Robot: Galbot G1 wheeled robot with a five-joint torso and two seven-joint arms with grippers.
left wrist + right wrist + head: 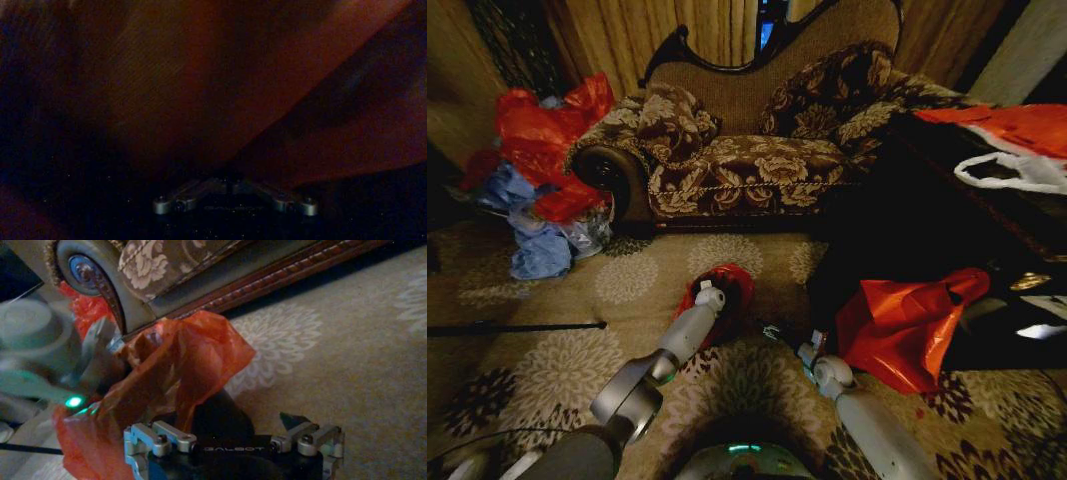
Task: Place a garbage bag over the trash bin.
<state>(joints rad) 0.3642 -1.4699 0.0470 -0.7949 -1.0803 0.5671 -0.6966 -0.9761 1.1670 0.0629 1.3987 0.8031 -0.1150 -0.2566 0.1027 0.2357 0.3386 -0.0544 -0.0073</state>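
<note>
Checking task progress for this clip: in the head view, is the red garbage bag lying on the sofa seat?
No. The garbage bag sits low on the carpet in front of the sofa, at the left gripper.

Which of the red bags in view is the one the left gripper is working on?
The small crinkly garbage bag on the carpet before the sofa, at the left gripper. The larger bag with a handle hole and the heap lie apart, untouched.
</note>
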